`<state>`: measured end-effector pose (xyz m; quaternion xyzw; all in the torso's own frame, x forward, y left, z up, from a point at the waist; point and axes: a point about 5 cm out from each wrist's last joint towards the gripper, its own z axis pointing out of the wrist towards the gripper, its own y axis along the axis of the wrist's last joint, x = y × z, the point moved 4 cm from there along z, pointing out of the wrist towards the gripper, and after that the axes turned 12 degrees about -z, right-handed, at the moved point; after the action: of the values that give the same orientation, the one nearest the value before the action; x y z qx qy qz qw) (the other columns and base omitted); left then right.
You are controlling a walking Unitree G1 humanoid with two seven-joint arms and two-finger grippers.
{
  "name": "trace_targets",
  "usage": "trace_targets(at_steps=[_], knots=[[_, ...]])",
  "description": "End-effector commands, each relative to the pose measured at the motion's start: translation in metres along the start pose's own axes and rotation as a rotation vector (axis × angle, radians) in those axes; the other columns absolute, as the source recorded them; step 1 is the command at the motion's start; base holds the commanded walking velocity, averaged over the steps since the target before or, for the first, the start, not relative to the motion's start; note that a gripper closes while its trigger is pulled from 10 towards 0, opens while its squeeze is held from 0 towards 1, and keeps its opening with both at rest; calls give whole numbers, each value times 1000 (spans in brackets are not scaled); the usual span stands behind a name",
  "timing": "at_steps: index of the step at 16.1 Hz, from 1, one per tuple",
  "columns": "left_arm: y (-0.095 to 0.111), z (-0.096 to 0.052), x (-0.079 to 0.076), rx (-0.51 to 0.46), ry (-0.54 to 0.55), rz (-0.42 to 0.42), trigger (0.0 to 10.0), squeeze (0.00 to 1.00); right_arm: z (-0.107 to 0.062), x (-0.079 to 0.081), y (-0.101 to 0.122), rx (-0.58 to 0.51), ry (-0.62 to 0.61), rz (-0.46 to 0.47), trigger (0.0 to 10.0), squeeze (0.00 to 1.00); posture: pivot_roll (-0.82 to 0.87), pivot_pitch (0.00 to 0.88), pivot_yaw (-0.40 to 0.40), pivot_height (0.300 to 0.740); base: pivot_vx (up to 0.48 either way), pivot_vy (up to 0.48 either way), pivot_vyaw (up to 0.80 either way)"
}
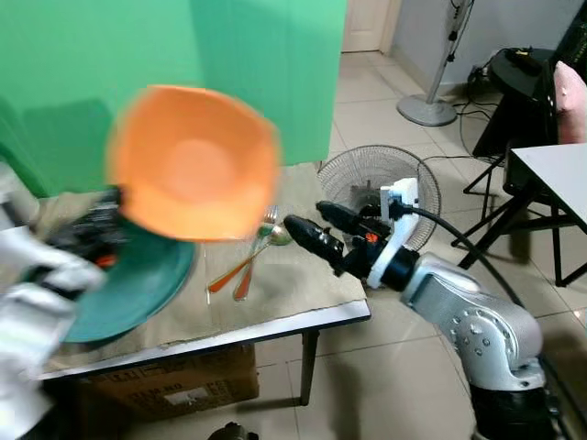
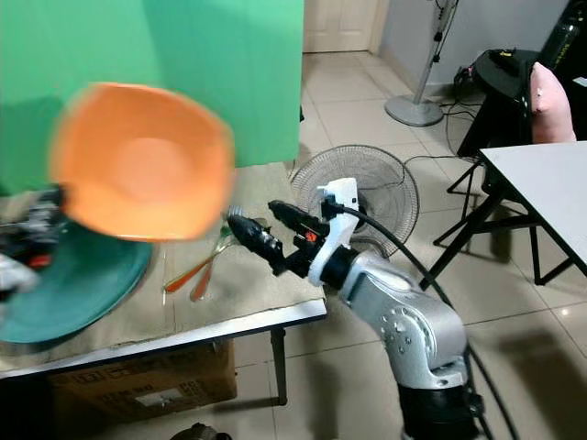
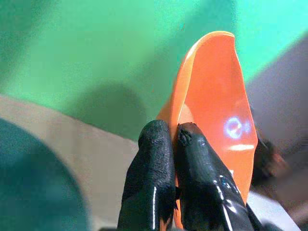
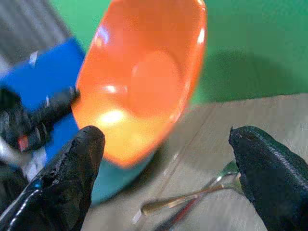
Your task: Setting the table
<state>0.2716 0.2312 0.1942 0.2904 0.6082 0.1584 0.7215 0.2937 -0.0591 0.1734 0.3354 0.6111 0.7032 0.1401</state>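
The orange bowl [image 1: 194, 163] is pinched by its rim in the left gripper [image 3: 174, 144] and held tilted in the air above the teal plate [image 1: 138, 284], near the table's [image 1: 312, 298] left edge. The right gripper [image 1: 303, 231] is held spread wide over the spoon [image 1: 261, 246] and fork [image 1: 260, 240] near the front edge. With so thin a rim grip, the bowl could slip and be dropped onto the plate.

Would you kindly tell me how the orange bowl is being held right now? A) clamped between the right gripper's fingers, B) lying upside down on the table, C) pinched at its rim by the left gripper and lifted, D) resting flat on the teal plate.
C: the left gripper pinches the rim of the orange bowl, which is raised above the teal plate, while the right gripper is open beside the cutlery.
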Motion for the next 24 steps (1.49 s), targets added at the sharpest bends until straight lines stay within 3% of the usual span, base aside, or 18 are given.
trace_targets(at_steps=[1, 2, 4, 5, 7, 9, 10, 11, 20, 24], knots=[[0, 8, -19, 0, -94, 42, 0, 0, 2, -8, 7, -26, -43, 57, 10000, 1000, -33, 0, 45, 740, 0, 0, 0], [-1, 9, -21, 4, -99, 46, 0, 0, 3, -9, 8, -29, -49, 62, 10000, 1000, -33, 0, 45, 740, 0, 0, 0], [-19, 19, -41, 81, -207, 76, 0, 0, 10, -21, 22, -80, -115, 192, 10000, 1000, -36, 0, 51, 740, 0, 0, 0], [-21, 19, -44, 85, -225, 75, 0, 0, 11, -24, 17, -38, -141, 167, 10000, 0, -38, 0, 51, 740, 0, 0, 0], [-27, 21, -53, 102, -281, 70, 0, 0, 11, -33, 8, 21, -199, 172, 10000, 0, -37, 0, 48, 740, 0, 0, 0], [-35, 21, -57, 141, -314, 75, 0, 0, 16, -29, 12, -8, -175, 233, 9961, 0, -37, 0, 45, 740, 0, 0, 0], [-37, 22, -58, 145, -320, 77, 0, 0, 17, -28, 14, -17, -175, 252, 2353, 0, -37, 0, 45, 740, 0, 0, 0], [-38, 22, -59, 150, -327, 81, 0, 0, 18, -29, 16, -26, -178, 270, 0, 0, -37, 0, 47, 740, 0, 0, 0], [-40, 27, -57, 159, -326, 128, 0, 0, 18, -37, 10, 15, -251, 287, 0, 0, -45, 0, 60, 740, 0, 0, 0], [-38, 29, -55, 155, -323, 139, 0, 0, 20, -36, 13, -19, -236, 357, 0, 0, -43, 0, 64, 740, 0, 0, 0]])
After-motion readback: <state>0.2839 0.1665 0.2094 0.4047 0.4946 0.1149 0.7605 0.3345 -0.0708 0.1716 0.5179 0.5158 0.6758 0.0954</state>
